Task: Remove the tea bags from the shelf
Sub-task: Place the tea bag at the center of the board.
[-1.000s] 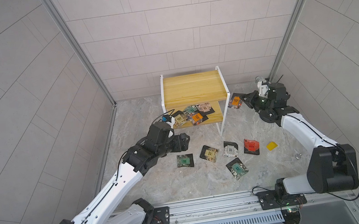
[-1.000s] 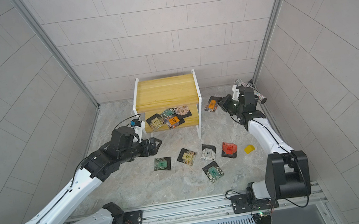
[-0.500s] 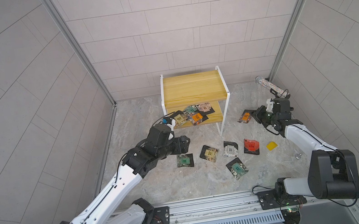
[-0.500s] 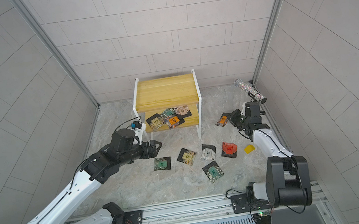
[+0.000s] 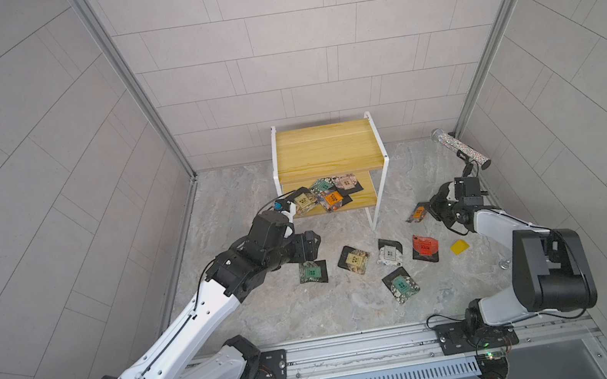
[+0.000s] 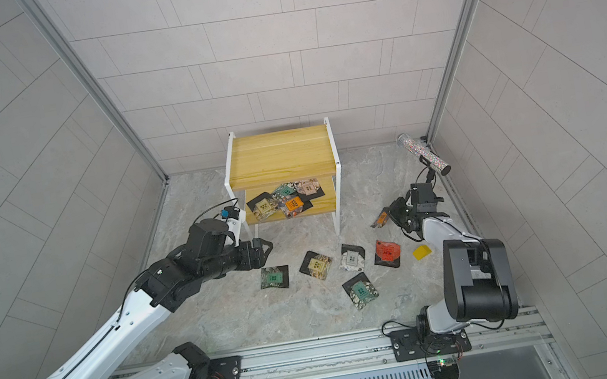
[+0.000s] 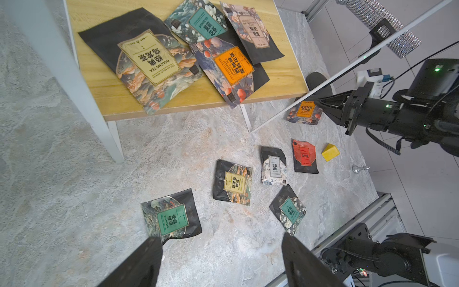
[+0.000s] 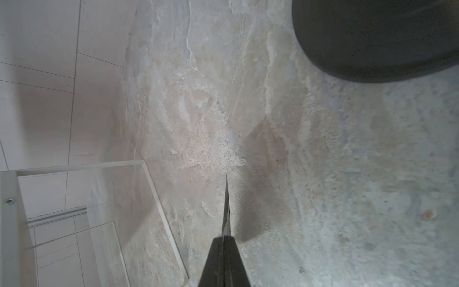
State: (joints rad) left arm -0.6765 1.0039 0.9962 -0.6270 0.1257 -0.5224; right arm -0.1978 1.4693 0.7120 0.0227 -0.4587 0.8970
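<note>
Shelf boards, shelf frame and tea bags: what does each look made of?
Shelf boards: apparently wood, yellow-stained, satin; grain lines and plank seams show.
Shelf frame: probably white-painted metal; thin, straight bars.
Tea bags: likely printed plastic or foil film, matte; they crinkle and curl at edges.

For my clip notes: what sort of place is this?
Likely a robot test booth: grey panel walls on metal posts, a left arm and right arm mounted on a front rail, a small shelf with tea bags as props.
</note>
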